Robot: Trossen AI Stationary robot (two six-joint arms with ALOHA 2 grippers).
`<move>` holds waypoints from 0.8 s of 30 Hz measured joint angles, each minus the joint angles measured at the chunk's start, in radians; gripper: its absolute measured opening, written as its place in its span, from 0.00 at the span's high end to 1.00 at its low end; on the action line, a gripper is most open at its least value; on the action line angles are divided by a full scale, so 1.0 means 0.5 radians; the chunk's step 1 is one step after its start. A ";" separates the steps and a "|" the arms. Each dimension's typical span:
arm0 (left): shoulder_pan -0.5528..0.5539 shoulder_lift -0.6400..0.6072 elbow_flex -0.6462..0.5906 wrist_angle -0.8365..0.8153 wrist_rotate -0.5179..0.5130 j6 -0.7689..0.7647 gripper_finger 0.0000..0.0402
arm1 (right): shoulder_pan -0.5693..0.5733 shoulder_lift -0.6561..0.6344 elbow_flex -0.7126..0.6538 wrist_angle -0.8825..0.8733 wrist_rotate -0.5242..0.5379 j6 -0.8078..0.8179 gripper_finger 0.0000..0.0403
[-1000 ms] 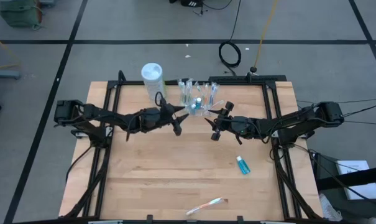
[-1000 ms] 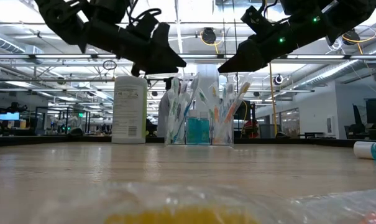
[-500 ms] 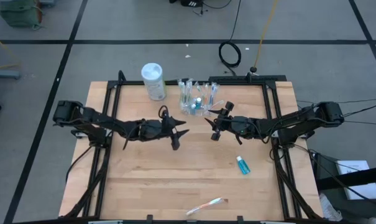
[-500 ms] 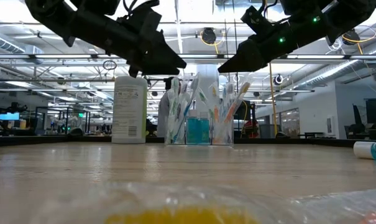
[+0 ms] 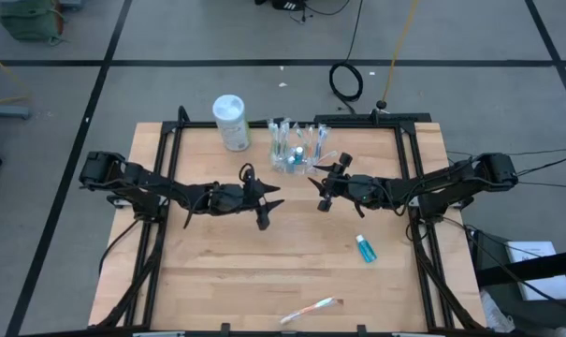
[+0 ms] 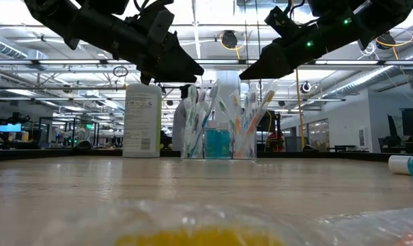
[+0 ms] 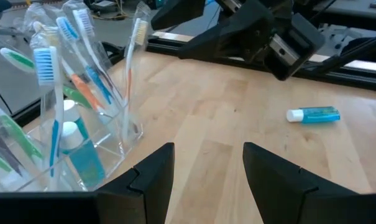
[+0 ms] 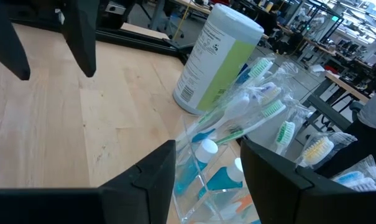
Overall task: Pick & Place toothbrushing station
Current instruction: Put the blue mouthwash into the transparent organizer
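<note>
We see the wooden table (image 5: 264,271) carrying everything, with both dark arms reaching in over it from opposite sides toward the toothbrushing station (image 5: 297,150), which stands at the table's far edge and serves as our landmark. The left arm stretches low and nearly level across the table, and the left gripper (image 5: 267,200) hangs above the wood just short of the station on its near left side, fingers spread apart and holding nothing, both tips pointing toward the right gripper. The right arm mirrors it from the other side, and the right gripper (image 5: 320,190) hovers just beside the station's near right corner, its fingers also parted and empty. In the low view we find both grippers raised above the station's brush heads, the left gripper (image 6: 182,68) and the right gripper (image 6: 255,71) angled down toward each other with the station (image 6: 218,126) between them. The white canister (image 5: 231,122) stands upright just to the left of the station. The station itself is clear plastic, and from the left wrist view we make out its upright toothbrushes (image 7: 53,81) and a blue tube inside. One blue toothpaste tube (image 5: 365,248) lies on the wood well to the near right of the station, and a single toothbrush (image 5: 308,310) lies well apart from it near the table's front edge.
</note>
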State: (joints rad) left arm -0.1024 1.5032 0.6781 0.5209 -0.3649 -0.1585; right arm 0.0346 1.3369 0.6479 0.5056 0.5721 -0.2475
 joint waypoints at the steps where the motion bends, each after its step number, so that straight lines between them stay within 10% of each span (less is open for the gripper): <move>1: 0.000 0.000 0.000 -0.006 -0.001 0.006 0.51 | 0.001 0.000 0.000 0.000 0.000 0.007 0.56; 24: 0.000 0.000 0.000 -0.063 -0.005 0.005 0.51 | 0.566 -0.407 0.002 -1.064 0.005 0.436 0.57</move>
State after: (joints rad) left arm -0.1024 1.5032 0.6781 0.4894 -0.3672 -0.1562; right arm 0.3175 1.1334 0.6487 -0.0265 0.5747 -0.0297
